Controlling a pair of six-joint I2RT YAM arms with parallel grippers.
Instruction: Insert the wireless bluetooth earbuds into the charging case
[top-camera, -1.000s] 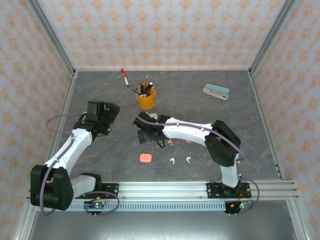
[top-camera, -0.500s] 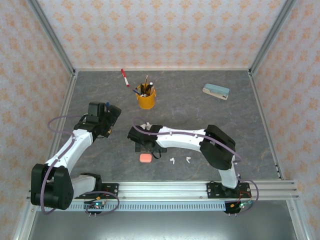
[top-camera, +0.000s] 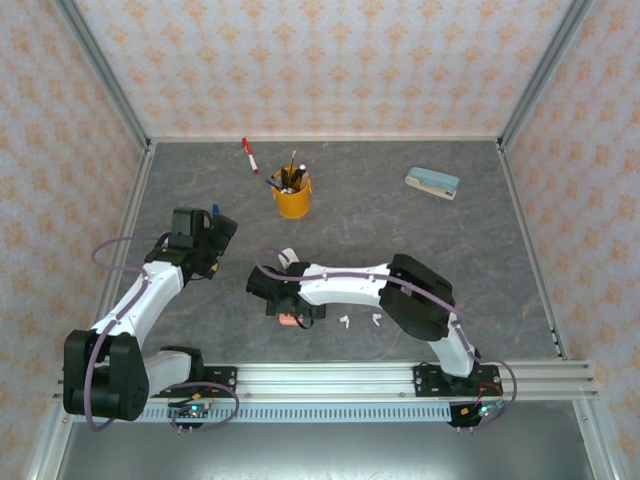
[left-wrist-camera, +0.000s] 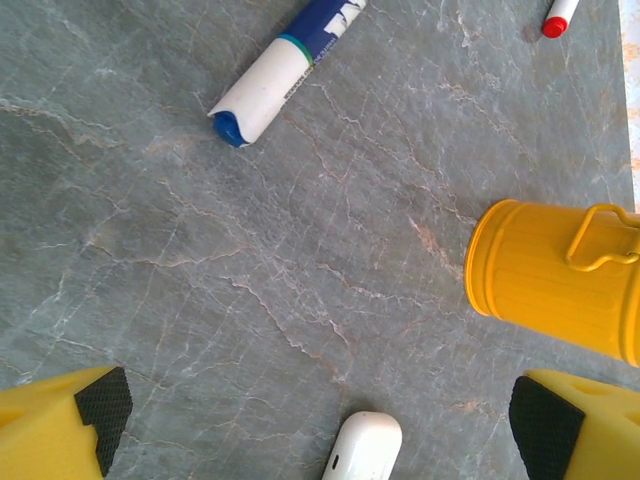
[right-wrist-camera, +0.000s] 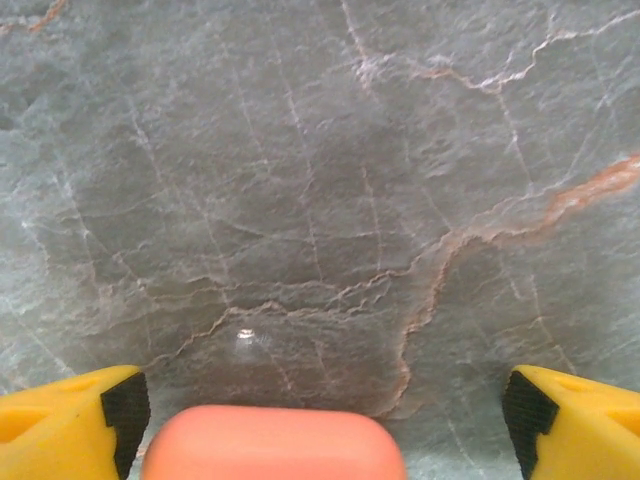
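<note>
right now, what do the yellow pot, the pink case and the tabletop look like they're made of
The yellow pot: probably painted metal, glossy, with a ridged wall and a thin wire handle. The pink case: likely plastic, with a smooth satin finish and rounded edges. The tabletop: grey, matte, with marble-like veins; real stone or a print, I cannot tell.
</note>
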